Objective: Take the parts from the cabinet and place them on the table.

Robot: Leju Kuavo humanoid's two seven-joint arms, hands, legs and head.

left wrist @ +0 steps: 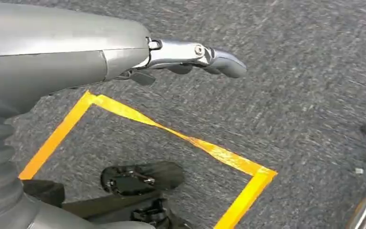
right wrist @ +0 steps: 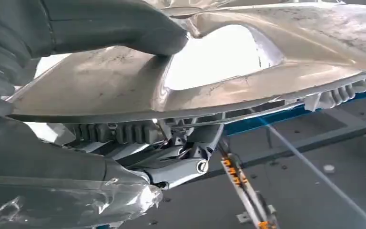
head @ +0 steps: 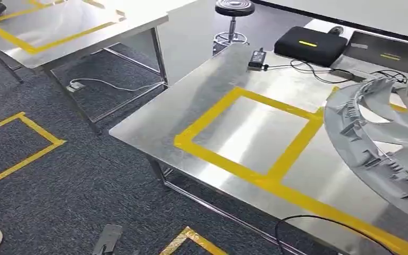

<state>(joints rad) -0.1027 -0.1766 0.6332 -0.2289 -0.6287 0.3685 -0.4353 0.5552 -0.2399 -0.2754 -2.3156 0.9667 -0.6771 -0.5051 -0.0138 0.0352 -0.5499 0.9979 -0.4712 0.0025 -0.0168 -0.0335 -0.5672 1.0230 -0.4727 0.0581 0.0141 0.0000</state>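
Observation:
A large grey ribbed plastic part, round like a wheel cover, hangs over the right end of the steel table. My right hand grips this part at its rim, with the thumb on its smooth face and the fingers under the ribbed edge. A yellow tape rectangle marks the table top just left of the part. My left hand hangs over grey carpet with its fingers stretched out and nothing in it.
At the table's far end lie a black box, a power adapter and cables. A stool stands behind, and a second steel table is at the far left. Yellow tape squares mark the carpet.

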